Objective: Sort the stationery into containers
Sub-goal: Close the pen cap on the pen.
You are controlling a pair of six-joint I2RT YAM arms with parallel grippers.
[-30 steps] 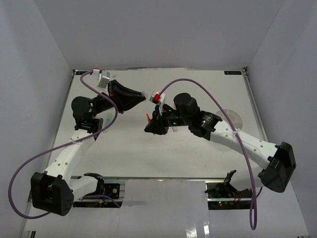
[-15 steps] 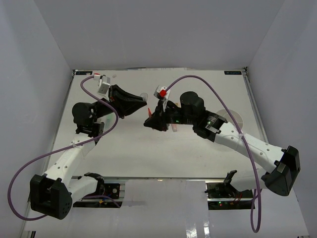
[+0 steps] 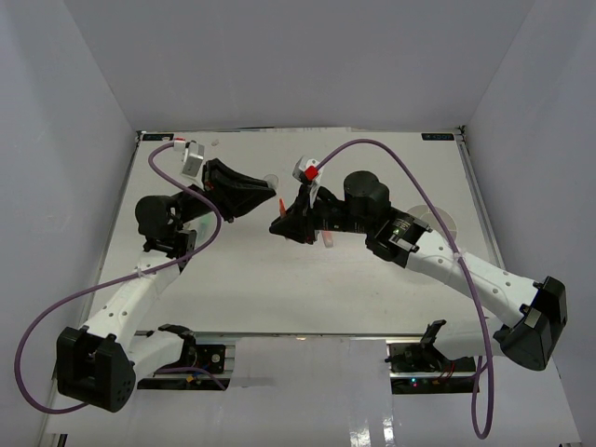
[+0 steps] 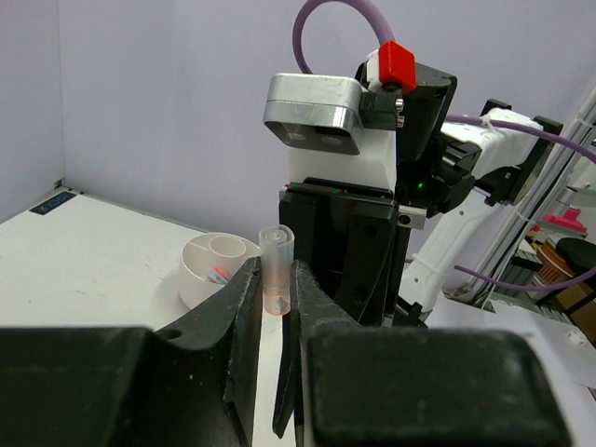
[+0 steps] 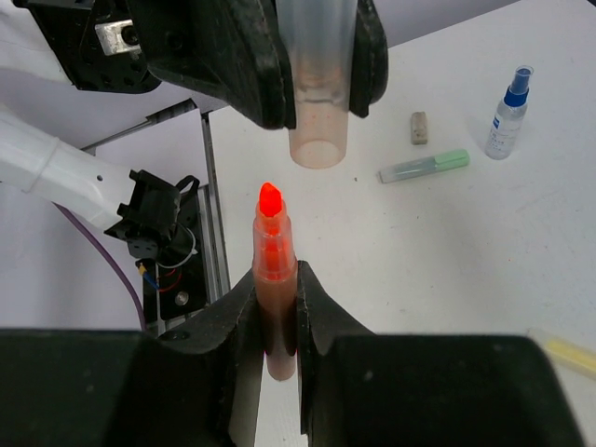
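Right wrist: right gripper [image 5: 275, 300] clamps orange marker [image 5: 274, 256], left gripper [image 5: 321, 79] pinches its cap [image 5: 318, 135], not yet joined; green marker [image 5: 424, 166], eraser [image 5: 419, 128], bottle [image 5: 506, 116] unsorted.

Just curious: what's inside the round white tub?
A round inner cup and something red and blue show in the white tub; the left hand hides one side.

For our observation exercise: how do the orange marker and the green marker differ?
The orange marker is clamped in the right gripper; the green marker lies loose on the table. The orange marker's tip is bare, facing a clear cap; the green marker shows no bare tip. Both are slim.
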